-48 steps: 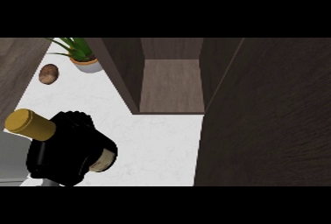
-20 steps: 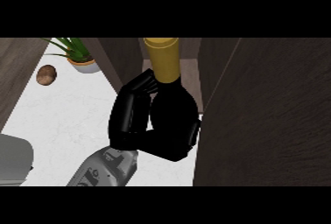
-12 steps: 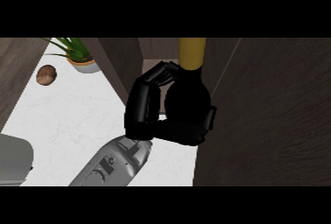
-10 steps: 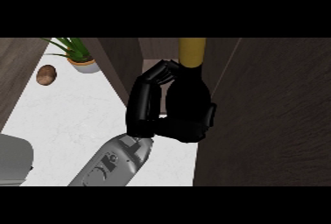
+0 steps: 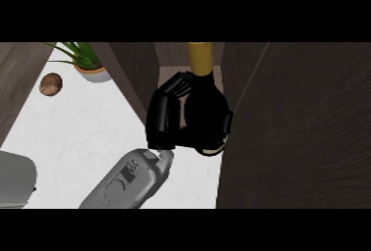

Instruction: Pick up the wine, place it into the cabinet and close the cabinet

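Black left hand [image 5: 194, 115] fingers [image 5: 165, 105] curled round wine [image 5: 200, 59]; bottle in front of open cabinet [image 5: 304, 127].

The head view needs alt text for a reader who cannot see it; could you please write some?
A black robot hand curls round a wine bottle, its yellow neck pointing up in front of the open dark wood cabinet. A potted plant stands on the white counter at upper left.

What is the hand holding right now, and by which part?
The hand is curled round the wine bottle, gripping its dark body; only the yellow neck shows above the fingers, pointing up in front of the open cabinet.
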`<action>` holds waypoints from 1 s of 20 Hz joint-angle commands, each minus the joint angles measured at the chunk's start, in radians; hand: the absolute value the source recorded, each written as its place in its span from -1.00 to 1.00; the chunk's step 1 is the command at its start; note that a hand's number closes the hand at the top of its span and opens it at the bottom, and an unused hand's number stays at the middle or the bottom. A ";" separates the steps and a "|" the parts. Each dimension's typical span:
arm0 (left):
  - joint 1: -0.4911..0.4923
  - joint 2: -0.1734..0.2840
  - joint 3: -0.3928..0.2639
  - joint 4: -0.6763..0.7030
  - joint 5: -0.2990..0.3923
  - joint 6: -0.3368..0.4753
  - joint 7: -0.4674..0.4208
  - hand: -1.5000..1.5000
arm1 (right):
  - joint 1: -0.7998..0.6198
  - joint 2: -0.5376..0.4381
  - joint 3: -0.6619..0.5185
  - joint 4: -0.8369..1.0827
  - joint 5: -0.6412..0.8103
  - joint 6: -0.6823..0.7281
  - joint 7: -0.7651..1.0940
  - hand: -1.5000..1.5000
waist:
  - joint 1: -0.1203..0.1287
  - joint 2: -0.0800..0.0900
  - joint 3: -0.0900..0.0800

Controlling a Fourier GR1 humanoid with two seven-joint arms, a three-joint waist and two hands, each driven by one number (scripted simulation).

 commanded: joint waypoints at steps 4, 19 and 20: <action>-0.040 0.000 0.033 0.011 -0.007 0.006 0.042 1.00 | 0.026 0.010 -0.007 -0.052 -0.059 0.002 0.001 -1.00 | 0.011 -0.002 0.000; -0.039 0.000 0.042 0.293 0.009 0.001 -0.219 1.00 | -0.021 0.026 0.050 -0.064 -0.014 -0.025 0.050 -1.00 | 0.006 0.000 0.000; 0.005 0.000 0.095 0.317 0.011 -0.061 -0.287 1.00 | 0.046 0.021 0.026 -0.135 -0.047 -0.017 0.058 -1.00 | 0.004 0.000 0.000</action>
